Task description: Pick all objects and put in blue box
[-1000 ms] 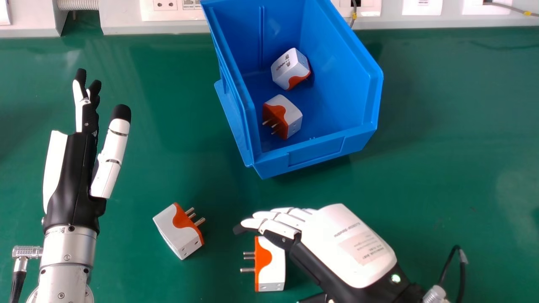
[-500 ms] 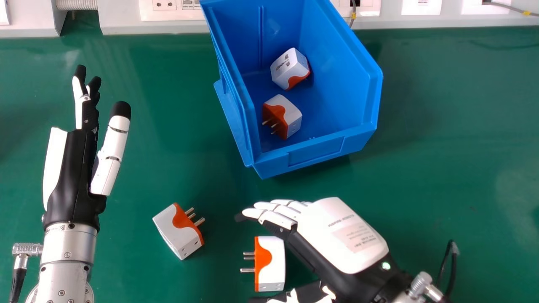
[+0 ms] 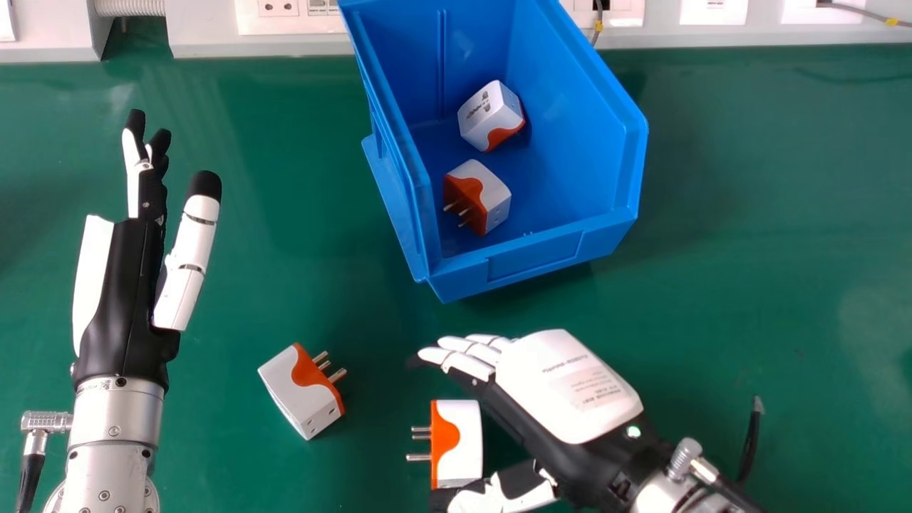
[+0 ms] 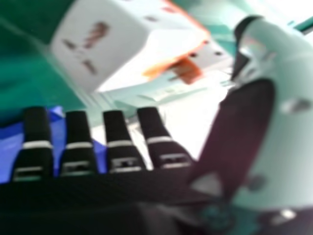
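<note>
Fingers [image 3: 467,365] wide and empty, my right hand [image 3: 566,388] has edged left, bringing its thumb [image 3: 518,483] beside the right plug [image 3: 462,442], which I judge ready to grip.

I could make out no word or number. Small printed lines [image 3: 586,385] stood on the white back of the right hand [image 3: 531,399], illegible to me. A tiny dark marking [image 3: 105,385] lay on the silver left forearm [image 3: 114,417], and faint print [image 3: 714,3] on a white wall plate [image 3: 712,14], both likewise unreadable.
</note>
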